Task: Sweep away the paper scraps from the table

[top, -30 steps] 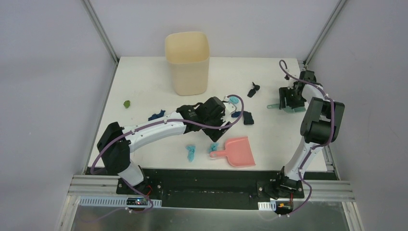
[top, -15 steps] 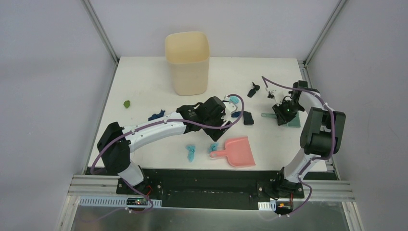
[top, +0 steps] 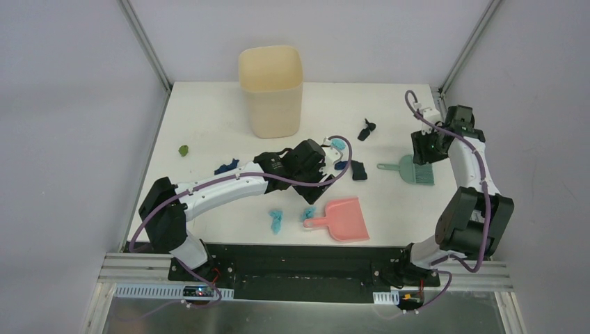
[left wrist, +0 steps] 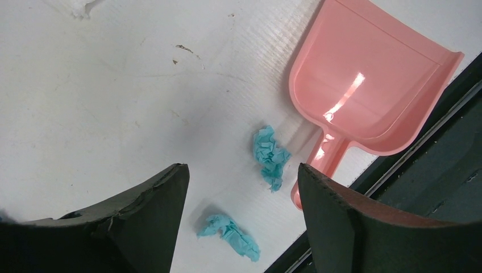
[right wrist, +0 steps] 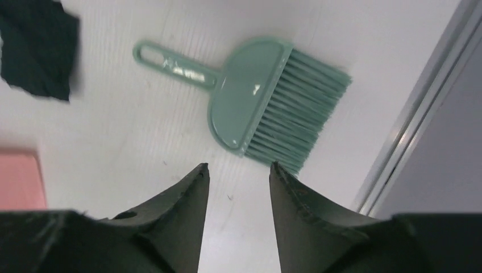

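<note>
Paper scraps lie across the white table (top: 209,118): a green one (top: 184,149), a navy one (top: 226,167), a light blue one (top: 338,145), a black one (top: 367,129) and a dark one (top: 359,170). Two light blue scraps (top: 276,221) (top: 308,213) lie by the pink dustpan (top: 344,219). My left gripper (top: 311,196) is open and empty above these two scraps (left wrist: 270,156) (left wrist: 230,233), left of the dustpan (left wrist: 364,96). My right gripper (top: 423,149) is open and empty just behind the teal brush (top: 409,169), which lies flat (right wrist: 267,102).
A tall cream bin (top: 270,90) stands at the back middle. Metal rails (top: 456,56) and grey walls frame the table. The black front edge (left wrist: 449,165) runs close beside the dustpan. The right rail (right wrist: 420,96) is next to the brush bristles.
My right gripper has drawn back from the brush toward the right rail. The brush now lies free, shifted slightly nearer and left. The left arm has stayed put.
</note>
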Controlling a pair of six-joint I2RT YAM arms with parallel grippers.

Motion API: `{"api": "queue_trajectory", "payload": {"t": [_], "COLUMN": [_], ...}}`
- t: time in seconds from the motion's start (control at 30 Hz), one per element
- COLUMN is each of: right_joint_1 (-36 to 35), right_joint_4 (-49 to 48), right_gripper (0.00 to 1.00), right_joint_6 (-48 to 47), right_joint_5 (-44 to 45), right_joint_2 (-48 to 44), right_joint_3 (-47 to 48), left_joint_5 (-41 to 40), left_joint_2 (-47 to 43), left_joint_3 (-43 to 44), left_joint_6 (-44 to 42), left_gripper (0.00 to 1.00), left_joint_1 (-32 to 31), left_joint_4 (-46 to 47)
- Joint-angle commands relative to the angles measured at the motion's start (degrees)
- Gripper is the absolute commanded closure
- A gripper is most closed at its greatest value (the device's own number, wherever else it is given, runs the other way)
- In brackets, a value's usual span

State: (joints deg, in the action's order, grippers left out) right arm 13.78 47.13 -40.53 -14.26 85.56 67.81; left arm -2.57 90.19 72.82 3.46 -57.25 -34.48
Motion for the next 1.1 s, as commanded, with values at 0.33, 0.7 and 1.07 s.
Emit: {"api": "queue_trajectory", "payload": {"t": [0.33,0.7,1.07], "right_joint_1": [-0.86,-4.16,-4.38], "right_joint_4": [-5.40,-3.56,-3.21], "right_gripper": [0.69,0.87,0.88], "right_joint_6": [26.30,3.54,-38.11], "right_joint_5": [10.77,8.56,-1.24], "right_joint_2": [22.13,24.67,8.47], "right_joint_3": [12.76,10.30,-5.36], "left_joint_5": [-1.44,-0.80,-1.69], "left_joint_2": [-4.15,-3.98,-3.17], "left_joint_3": [-0.38,-0.22,-0.21], "left_joint_6": [0.59,0.62,0.23], "left_gripper": [0.29,0.29,0.29], "left_joint_1": [0.34,0.31,0.33], "left_joint_4": [1.93,1.75,1.43]}}
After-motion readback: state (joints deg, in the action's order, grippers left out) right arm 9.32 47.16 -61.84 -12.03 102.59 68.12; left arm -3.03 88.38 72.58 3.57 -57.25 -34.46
